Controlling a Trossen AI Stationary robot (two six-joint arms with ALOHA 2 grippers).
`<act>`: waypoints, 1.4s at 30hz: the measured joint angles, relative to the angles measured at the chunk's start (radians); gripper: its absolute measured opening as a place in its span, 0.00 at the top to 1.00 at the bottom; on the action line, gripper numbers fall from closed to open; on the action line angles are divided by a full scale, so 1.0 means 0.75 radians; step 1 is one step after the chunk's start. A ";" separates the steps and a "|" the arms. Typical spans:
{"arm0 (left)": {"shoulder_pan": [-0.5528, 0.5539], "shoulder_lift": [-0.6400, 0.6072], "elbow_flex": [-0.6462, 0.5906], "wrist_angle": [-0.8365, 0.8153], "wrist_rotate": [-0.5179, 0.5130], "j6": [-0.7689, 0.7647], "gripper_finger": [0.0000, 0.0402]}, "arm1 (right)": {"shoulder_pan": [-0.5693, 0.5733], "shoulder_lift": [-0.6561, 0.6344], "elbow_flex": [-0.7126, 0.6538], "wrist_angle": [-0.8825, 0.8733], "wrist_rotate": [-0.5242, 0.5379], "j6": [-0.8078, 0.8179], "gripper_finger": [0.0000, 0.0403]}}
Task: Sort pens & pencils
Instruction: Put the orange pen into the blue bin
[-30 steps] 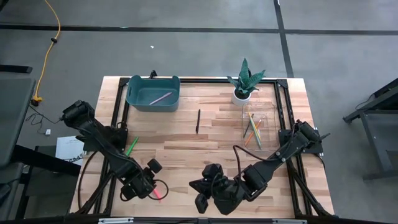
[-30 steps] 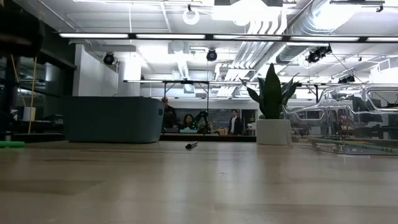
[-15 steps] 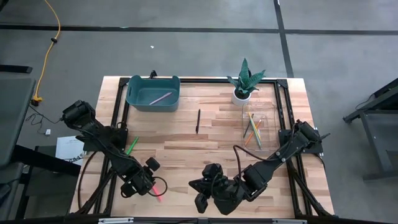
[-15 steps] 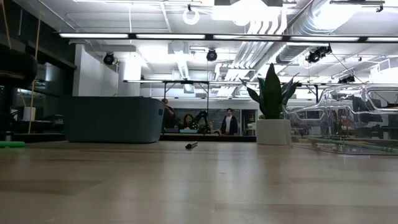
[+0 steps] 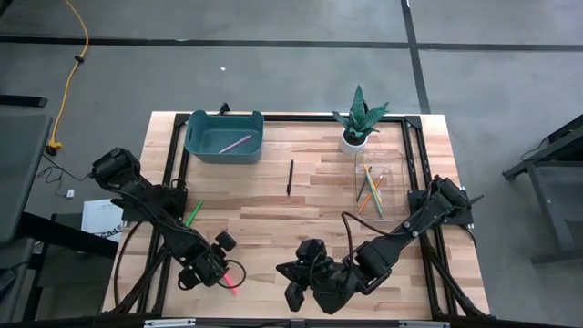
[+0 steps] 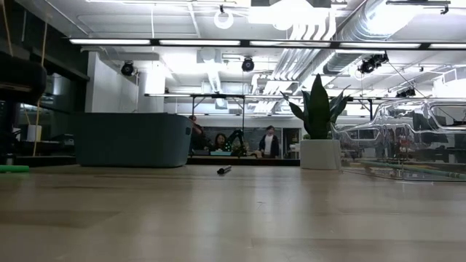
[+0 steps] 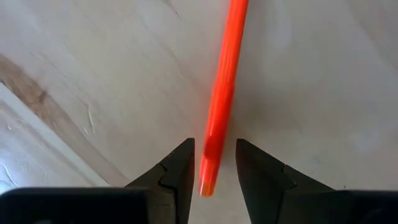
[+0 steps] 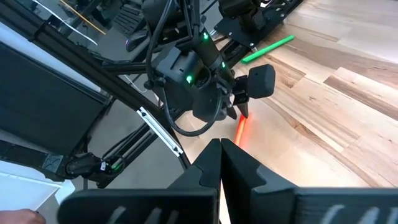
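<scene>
Table [image 5: 301, 219]: showing pale wood planks, striped light and tan.
Bin [image 5: 224, 137]: showing teal-grey, holding a pale pink pen [image 5: 235, 143].
Near-left pen [image 7: 222, 87]: showing bright red-orange.
Left pen [image 5: 193, 213]: showing bright green.
Centre pen [image 5: 290, 177]: showing black.
Plant [image 5: 360, 115]: showing dark green leaves, sitting in a white pot [image 5: 353, 139].
Arms: showing black.

The wooden tabletop [image 5: 273, 228] carries a teal bin [image 5: 224, 137], potted plant [image 5: 357, 120], clear tray [image 5: 376, 187], black pen [image 5: 290, 177], green pen [image 5: 193, 213] and red pen [image 5: 230, 281].

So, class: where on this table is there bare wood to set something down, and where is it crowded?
Bare wood lies between the teal bin and clear tray, broken only by the black pen. The front edge is crowded: left gripper over the red-orange pen, right gripper beside it.
</scene>
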 joint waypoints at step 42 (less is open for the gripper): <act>0.000 0.071 0.044 -0.002 0.029 -0.011 0.87 | -0.017 0.000 0.000 -0.011 0.018 -0.002 1.00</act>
